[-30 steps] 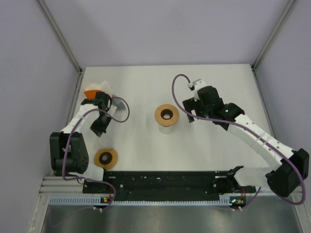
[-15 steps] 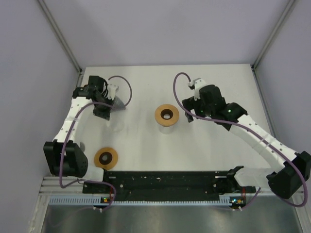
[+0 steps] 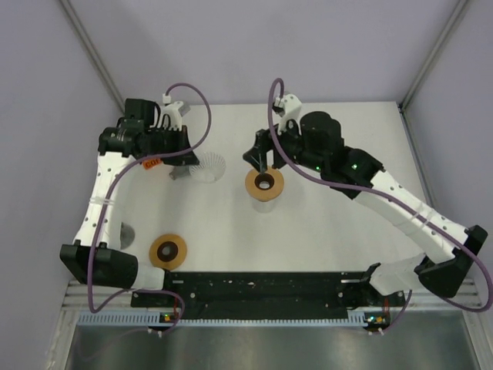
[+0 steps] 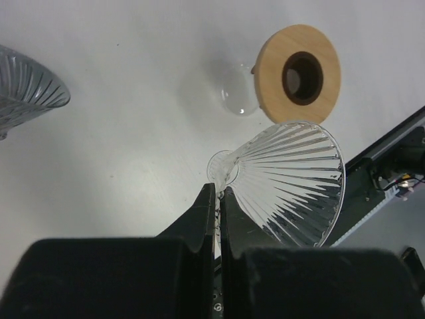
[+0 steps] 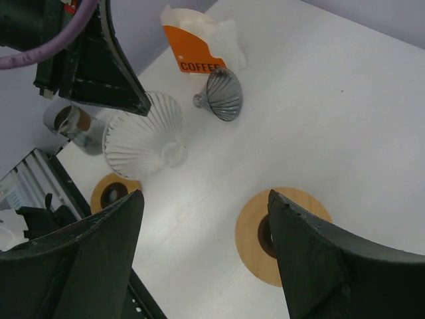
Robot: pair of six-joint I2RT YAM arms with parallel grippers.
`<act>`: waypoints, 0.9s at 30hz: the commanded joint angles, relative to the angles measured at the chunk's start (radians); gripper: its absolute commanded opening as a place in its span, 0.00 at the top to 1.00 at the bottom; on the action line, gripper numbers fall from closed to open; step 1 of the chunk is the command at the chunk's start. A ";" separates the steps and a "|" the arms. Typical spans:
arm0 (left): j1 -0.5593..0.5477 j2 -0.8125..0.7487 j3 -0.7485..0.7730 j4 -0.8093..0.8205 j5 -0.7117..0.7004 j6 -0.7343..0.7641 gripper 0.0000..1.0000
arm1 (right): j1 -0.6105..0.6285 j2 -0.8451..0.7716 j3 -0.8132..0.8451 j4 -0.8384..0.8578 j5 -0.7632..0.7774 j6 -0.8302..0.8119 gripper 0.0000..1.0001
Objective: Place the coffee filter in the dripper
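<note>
My left gripper (image 3: 187,158) is shut on the edge of a clear ribbed coffee filter (image 3: 209,166) and holds it above the table; it also shows in the left wrist view (image 4: 292,179) and the right wrist view (image 5: 143,143). The pack of white coffee filters with an orange label (image 5: 192,50) lies at the back left, mostly hidden under the left arm in the top view (image 3: 152,163). My right gripper (image 3: 260,154) is open and empty above a wooden ring stand (image 3: 253,185), which also shows between its fingers (image 5: 247,236).
A grey dripper (image 5: 224,93) lies on its side by the filter pack. Another wooden ring (image 3: 179,250) sits near the front left, close to the black rail. A glass carafe with a cork collar (image 5: 70,123) stands at the left edge.
My left gripper has lifted from the back left and swung toward the centre with the clear coffee filter in it. My right arm has risen and swung left over the wooden ring.
</note>
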 commanded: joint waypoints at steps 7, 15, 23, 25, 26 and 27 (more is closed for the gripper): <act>-0.183 0.060 0.089 0.168 0.096 -0.162 1.00 | 0.035 0.222 0.197 -0.030 0.029 0.026 0.26; -0.260 0.132 0.117 0.246 0.100 -0.219 1.00 | 0.017 0.178 0.142 -0.139 0.178 -0.001 0.51; -0.335 0.179 0.135 0.281 0.058 -0.225 1.00 | -0.078 0.149 0.051 -0.180 0.104 0.011 0.83; -0.343 0.193 0.132 0.296 0.048 -0.225 1.00 | -0.089 0.150 0.039 -0.180 0.104 0.005 0.85; -0.346 0.201 0.132 0.304 0.047 -0.228 1.00 | -0.094 0.152 0.036 -0.180 0.107 0.005 0.89; -0.347 0.212 0.134 0.307 0.047 -0.229 1.00 | -0.098 0.152 0.034 -0.180 0.107 0.000 0.92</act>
